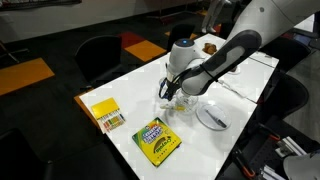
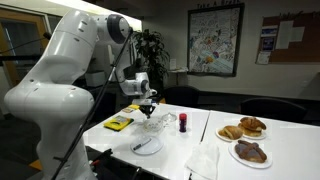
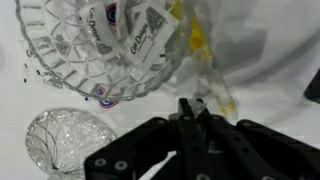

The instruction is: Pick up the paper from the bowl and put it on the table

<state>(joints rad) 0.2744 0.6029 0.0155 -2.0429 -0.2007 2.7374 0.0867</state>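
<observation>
Nearest, the arm [image 2: 60, 70] reaches over the table [image 1: 205, 150]. Its gripper [image 3: 186, 105], fingers pressed together, hangs just beside the bowl [image 3: 50, 50]. A smaller dish [image 3: 65, 140] sits near left of it. The paper [image 3: 140, 45] lies inside the bowl, toward its right.

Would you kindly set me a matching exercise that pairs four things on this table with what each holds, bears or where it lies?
Things:
1. yellow pad
2. green-and-yellow box
3. white plate
4. clear glass bowl

Descriptions:
A. holds a utensil
B. holds paper scraps
C. bears a striped label
D. lies nearest the camera in an exterior view

Pairs: 1-C, 2-D, 3-A, 4-B.
</observation>
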